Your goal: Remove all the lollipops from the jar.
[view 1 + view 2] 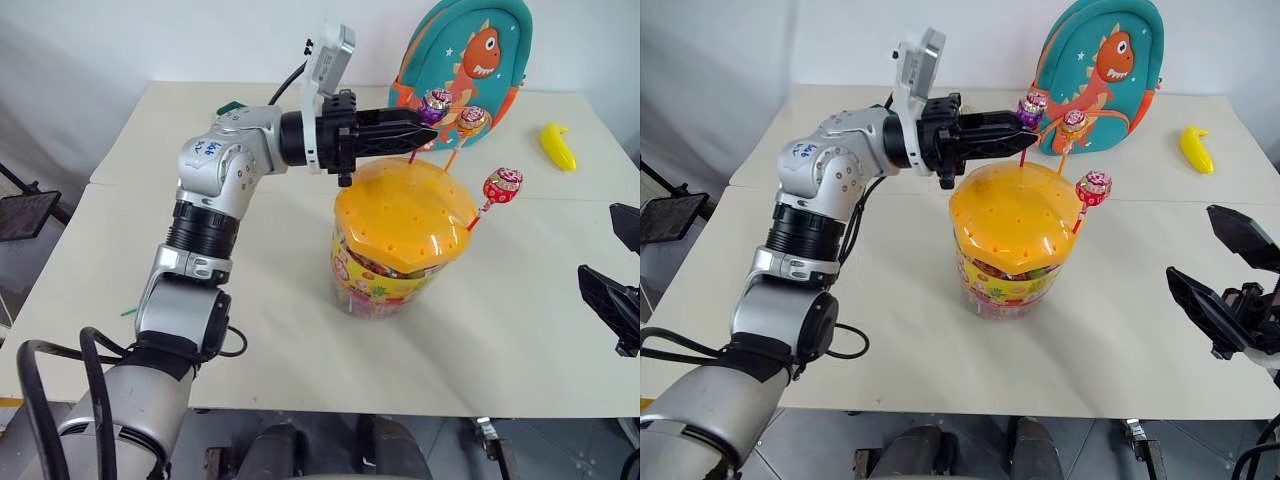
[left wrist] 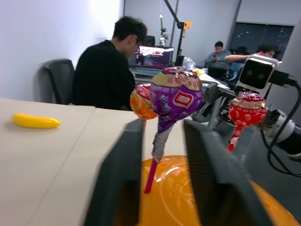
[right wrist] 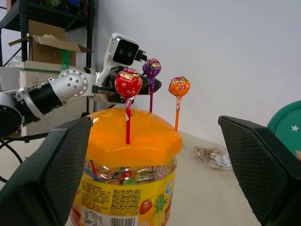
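The jar (image 1: 385, 285), a clear tub with a yellow label and a domed orange lid (image 1: 400, 215), stands mid-table. Three lollipops stand upright in the lid's holes: a purple one (image 1: 436, 103) and an orange one (image 1: 471, 119) at the back, and a red one (image 1: 502, 185) leaning off the right rim. My left gripper (image 1: 425, 125) reaches level over the lid from the left. It is closing on the purple lollipop (image 2: 176, 96), just under the head. My right gripper (image 1: 1225, 265) hangs open off the table's right side, apart from the jar.
A teal dinosaur backpack (image 1: 462, 50) stands just behind the jar. A yellow toy banana (image 1: 558, 146) lies at the back right. A small clear packet (image 3: 211, 155) lies on the table behind the jar. People sit at desks (image 2: 106, 70) beyond the table.
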### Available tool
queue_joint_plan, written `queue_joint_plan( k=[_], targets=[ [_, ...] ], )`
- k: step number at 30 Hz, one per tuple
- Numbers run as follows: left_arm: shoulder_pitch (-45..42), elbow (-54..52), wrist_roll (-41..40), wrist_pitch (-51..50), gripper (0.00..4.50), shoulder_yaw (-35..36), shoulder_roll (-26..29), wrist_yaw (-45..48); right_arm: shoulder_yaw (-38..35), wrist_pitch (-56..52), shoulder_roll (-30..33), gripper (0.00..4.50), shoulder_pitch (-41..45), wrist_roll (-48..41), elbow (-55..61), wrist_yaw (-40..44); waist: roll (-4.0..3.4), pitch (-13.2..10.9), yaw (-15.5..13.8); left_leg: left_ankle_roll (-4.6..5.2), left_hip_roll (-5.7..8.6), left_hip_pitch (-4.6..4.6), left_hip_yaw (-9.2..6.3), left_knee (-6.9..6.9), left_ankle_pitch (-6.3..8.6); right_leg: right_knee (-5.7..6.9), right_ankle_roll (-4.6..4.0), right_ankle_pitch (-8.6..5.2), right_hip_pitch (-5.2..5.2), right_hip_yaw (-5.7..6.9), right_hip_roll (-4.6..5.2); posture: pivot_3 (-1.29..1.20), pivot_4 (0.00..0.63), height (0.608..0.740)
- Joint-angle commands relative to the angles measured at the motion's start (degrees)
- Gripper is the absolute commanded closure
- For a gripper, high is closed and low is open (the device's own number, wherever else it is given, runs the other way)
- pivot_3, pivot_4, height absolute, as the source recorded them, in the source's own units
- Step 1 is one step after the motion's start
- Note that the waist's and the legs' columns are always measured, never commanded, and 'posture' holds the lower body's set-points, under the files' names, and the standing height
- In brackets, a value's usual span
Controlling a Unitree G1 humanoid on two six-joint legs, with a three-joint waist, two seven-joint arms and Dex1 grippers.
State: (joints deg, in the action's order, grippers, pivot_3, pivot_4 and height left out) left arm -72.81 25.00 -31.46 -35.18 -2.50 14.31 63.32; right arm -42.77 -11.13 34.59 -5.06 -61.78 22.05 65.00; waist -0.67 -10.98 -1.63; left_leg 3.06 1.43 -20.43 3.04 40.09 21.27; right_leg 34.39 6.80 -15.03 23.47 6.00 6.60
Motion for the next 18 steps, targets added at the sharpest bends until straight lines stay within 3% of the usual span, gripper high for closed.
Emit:
queue_joint_plan(
  k=[1,10,14,18],
  targets=[
    [-1.4,-4.2,-3.2,-1.8,4.49,4.0,0.1,-1.5,0.5,0.3,1.2,0.0,1.0,-0.3,0.0,0.7,0.0,0.0,0.1,0.0,0.0,0.0,0.0,0.0,0.0,0.0,0.0,0.0,0.0,0.0,0.0,0.0,0.15,0.74],
    [0.2,-4.4,-12.9,-7.1,4.49,21.7,11.0,-7.4,5.7,-0.7,5.3,0.0,9.3,0.6,-7.1,6.6,-0.03,0.0,0.4,-0.06,-0.11,0.04,-0.01,-0.01,0.01,0.04,-0.02,-0.01,0.03,-0.01,-0.04,0.0,0.15,0.74],
    [9.5,-8.2,-7.9,-14.0,4.49,20.5,26.2,-8.5,7.6,-1.6,7.9,0.0,12.7,1.2,-9.9,11.0,-0.06,0.0,0.6,-0.06,-0.08,0.05,-0.03,-0.01,0.01,0.04,-0.02,-0.01,0.03,0.0,-0.01,0.0,0.15,0.74],
    [28.1,-10.9,-1.9,-16.6,4.49,18.9,42.9,-5.8,9.8,-2.1,10.7,0.0,12.8,2.6,-10.4,18.1,-0.05,0.0,1.0,-0.12,-0.11,0.08,-0.06,-0.07,0.04,0.05,-0.07,-0.04,0.03,0.02,-0.05,0.0,0.15,0.74]
  ],
)
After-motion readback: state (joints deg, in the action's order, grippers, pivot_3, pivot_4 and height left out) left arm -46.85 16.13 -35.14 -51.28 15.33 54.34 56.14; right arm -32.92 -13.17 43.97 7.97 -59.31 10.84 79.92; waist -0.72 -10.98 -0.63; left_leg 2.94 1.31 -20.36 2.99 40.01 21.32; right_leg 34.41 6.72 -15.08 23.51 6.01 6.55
